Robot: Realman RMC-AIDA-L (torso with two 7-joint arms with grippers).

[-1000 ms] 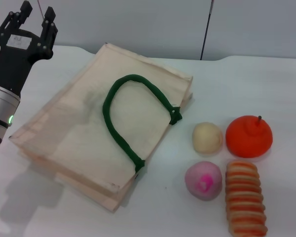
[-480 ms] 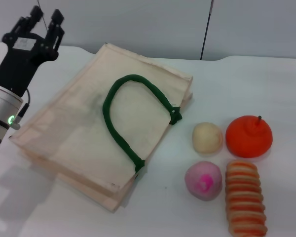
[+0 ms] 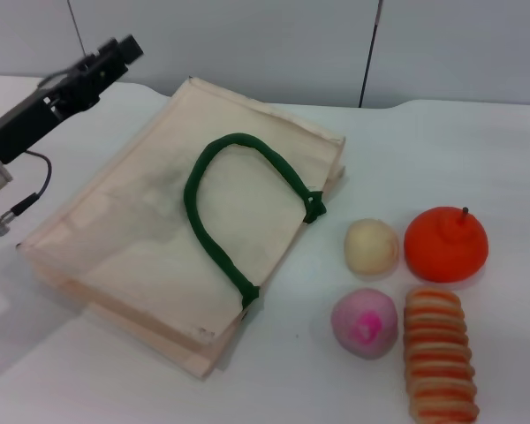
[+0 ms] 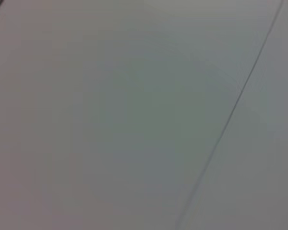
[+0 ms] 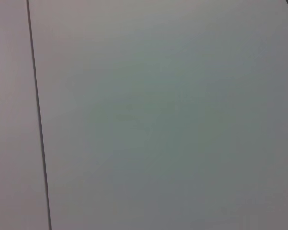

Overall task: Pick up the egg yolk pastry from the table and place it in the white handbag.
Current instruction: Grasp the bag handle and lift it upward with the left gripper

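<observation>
The egg yolk pastry (image 3: pixel 372 246), a pale cream ball, sits on the white table just right of the white handbag (image 3: pixel 132 238). The handbag lies flat, with a dark green rope handle (image 3: pixel 214 231) looped on top. My left gripper (image 3: pixel 124 49) is above the table's back left corner, beyond the bag's far left edge and far from the pastry. It is turned side-on and holds nothing that I can see. My right gripper is out of view. Both wrist views show only a plain grey wall with a dark seam.
An orange fruit (image 3: pixel 445 243) sits right of the pastry. A pink ball with a magenta spot (image 3: pixel 364 322) lies in front of the pastry, and a striped orange-cream roll (image 3: pixel 439 353) lies beside that ball. A grey wall stands behind the table.
My left arm has swung back and to the right and rotated, so the gripper now shows side-on instead of with two fingers apart. The bag and the food have not moved.
</observation>
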